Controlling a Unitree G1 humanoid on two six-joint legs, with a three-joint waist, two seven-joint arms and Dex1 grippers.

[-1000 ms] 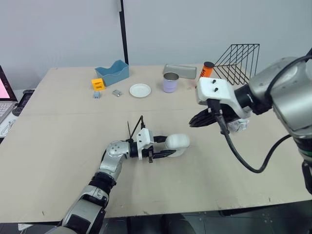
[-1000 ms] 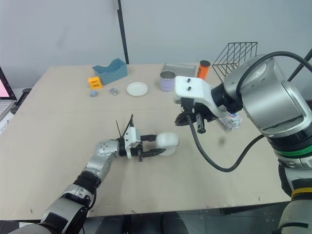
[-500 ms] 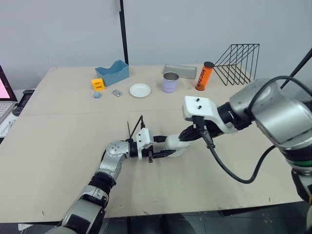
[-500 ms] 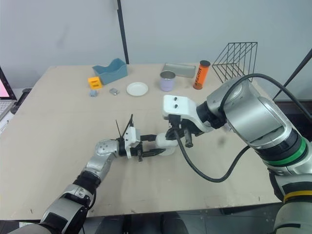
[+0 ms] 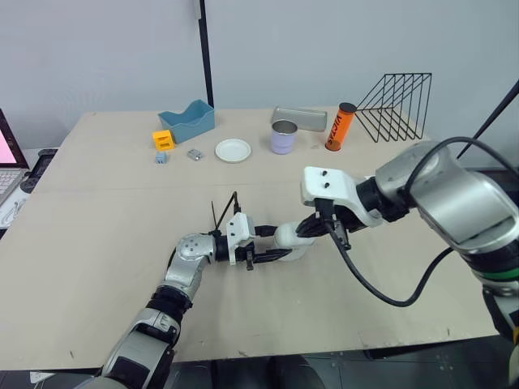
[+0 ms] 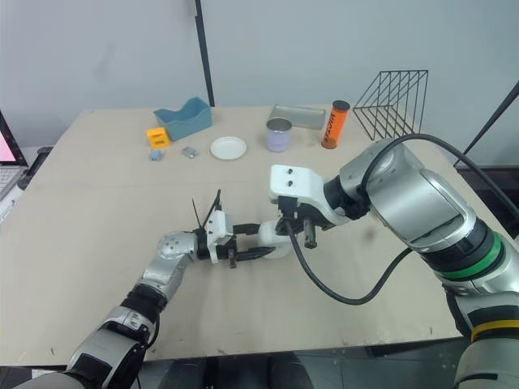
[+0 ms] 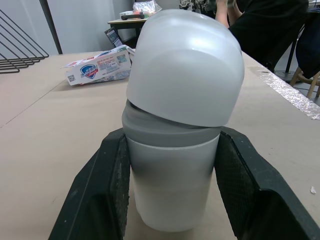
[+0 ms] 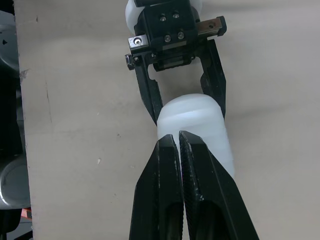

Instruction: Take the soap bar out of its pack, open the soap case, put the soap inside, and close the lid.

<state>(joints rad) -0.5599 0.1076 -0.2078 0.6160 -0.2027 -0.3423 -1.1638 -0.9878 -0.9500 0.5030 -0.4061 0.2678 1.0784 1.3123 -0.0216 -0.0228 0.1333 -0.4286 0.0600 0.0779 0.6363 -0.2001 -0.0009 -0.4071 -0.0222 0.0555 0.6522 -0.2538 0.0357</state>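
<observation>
Step in hand, by my reading: opening the case. The white rounded plastic soap case (image 5: 296,237) is held upright at the beige counter (image 5: 105,203), about mid-counter and a bit toward the near edge. The left tool (image 5: 276,243) is spread to the case's width w/ one finger on each flank of the lower half, pinning it. The right tool (image 8: 177,137) has both fingers pressed together, holding nothing, tips set on the lid (image 7: 187,70) – touching, as far as I can tell. In the left wrist view the lid sits tilted on the base, w/ a grey inner band (image 7: 170,135) exposed at the seam, so it looks unseated but not off. The white-and-blue printed soap pack (image 7: 97,65) lies flat on the counter, well apart from the case; can't tell if it's been opened. Next move prob. calls for the right tool to pry or push the lid clear while the left keeps the base from sliding – then back to the pack for the bar.
</observation>
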